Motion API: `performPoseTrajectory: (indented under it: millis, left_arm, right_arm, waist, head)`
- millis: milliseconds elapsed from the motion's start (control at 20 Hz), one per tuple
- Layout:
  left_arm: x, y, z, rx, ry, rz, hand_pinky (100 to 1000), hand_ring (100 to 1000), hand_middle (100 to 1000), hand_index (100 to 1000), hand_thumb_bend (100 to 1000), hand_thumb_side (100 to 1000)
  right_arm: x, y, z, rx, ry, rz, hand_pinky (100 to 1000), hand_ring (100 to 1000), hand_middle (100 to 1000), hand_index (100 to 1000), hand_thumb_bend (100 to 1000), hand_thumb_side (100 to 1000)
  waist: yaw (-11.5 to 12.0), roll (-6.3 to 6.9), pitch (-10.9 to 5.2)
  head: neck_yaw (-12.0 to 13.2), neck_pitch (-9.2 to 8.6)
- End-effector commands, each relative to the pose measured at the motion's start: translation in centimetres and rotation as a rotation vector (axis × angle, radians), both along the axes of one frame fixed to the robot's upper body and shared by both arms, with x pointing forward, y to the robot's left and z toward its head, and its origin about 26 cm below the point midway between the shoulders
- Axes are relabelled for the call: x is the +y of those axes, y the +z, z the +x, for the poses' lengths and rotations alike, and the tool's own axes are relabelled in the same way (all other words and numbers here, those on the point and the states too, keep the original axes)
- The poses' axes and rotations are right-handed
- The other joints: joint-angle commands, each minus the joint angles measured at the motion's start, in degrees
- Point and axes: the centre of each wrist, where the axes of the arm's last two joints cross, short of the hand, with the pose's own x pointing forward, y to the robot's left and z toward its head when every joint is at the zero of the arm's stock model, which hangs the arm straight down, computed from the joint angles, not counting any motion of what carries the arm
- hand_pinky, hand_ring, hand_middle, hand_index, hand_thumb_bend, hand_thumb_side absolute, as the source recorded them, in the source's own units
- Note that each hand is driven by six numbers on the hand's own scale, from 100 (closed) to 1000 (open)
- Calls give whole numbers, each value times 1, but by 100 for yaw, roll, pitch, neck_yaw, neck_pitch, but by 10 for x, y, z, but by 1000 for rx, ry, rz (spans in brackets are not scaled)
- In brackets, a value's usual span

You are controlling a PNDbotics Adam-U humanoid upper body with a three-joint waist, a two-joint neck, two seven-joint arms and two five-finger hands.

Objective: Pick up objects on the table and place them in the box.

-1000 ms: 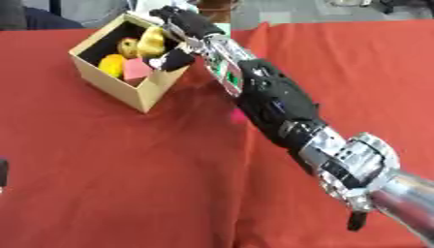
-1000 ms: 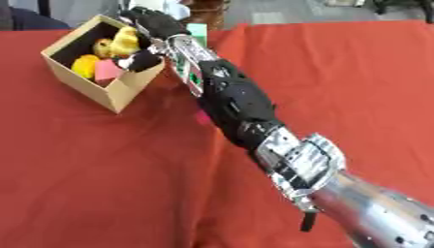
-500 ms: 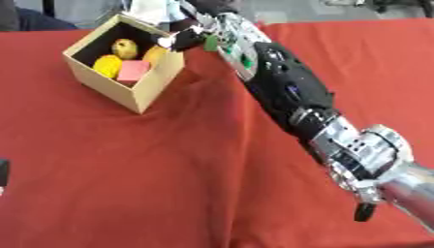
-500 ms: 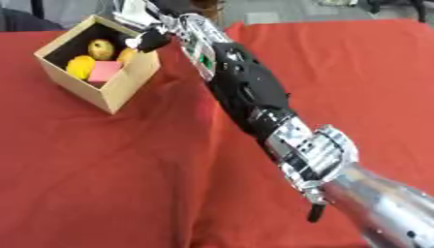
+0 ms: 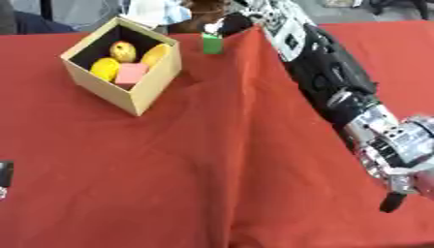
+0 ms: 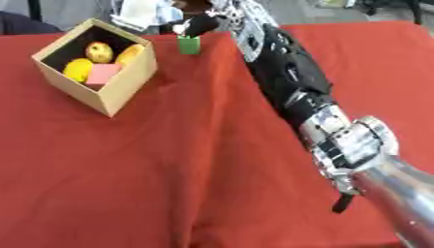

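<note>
The right hand (image 6: 206, 22) is at the top of the frame, a little left of the middle, at the end of the long black and silver arm (image 6: 288, 77) that comes in from the lower right corner. Its dark fingers (image 6: 196, 26) reach out roughly level, higher than the top of the green block (image 6: 188, 44), and do not pinch the block, but whether they rest on it cannot be told; the hand is still moving, and how far it is open does not show.

The green block stands on the red tablecloth (image 5: 195, 169), near the far edge of the table. Just to its left, in the upper left of the frame, is the open cardboard box (image 5: 135, 94). Inside the box lie three yellow fruits (image 5: 123, 50) and a pink block (image 5: 131, 74).

At the left edge of the left eye view, low down, a small dark piece (image 5: 4, 177) shows; what it is cannot be told.
</note>
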Motion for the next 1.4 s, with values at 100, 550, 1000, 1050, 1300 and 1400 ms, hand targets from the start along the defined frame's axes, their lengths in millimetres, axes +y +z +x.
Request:
performPoseTrajectory:
  millis: [100, 550, 1000, 1050, 1300, 1400]
  left_arm:
    - [5, 6, -2, -21, 11, 17, 681, 552, 551, 817, 417, 244]
    - [2, 8, -2, -28, -2, 13, 682, 550, 550, 817, 418, 244]
    - [-1, 13, -1, -47, -18, 8, 683, 549, 550, 817, 418, 245]
    - [-1, 13, -1, -47, -19, 7, 683, 549, 550, 817, 418, 245]
    - [-2, 14, -1, -48, -23, 6, 684, 549, 549, 817, 418, 246]
    - [-2, 13, -1, -48, -24, 5, 684, 549, 549, 817, 418, 246]
  right_arm:
    - [-26, 0, 0, -2, -111, 52, 848, 920, 929, 983, 376, 407]
    - [-36, -27, 0, 46, -189, 86, 831, 904, 922, 980, 360, 426]
    - [-34, -27, 1, 35, -188, 110, 822, 898, 918, 981, 346, 437]
    - [-33, -28, 1, 37, -186, 110, 821, 896, 917, 980, 345, 438]
    - [-29, -32, 2, 51, -188, 97, 809, 882, 904, 975, 341, 427]
    - [-28, -34, 2, 58, -196, 89, 799, 871, 891, 967, 336, 406]
  waist:
    - [31, 27, -112]
    - [216, 68, 14]
    - [534, 15, 212]
    - [549, 11, 224]
    - [595, -3, 245]
    - [608, -4, 245]
  head:
    - [-37, -98]
    - [-234, -266]
    - [-441, -488]
    - [-455, -493]
    - [-515, -517]
    - [-520, -524]
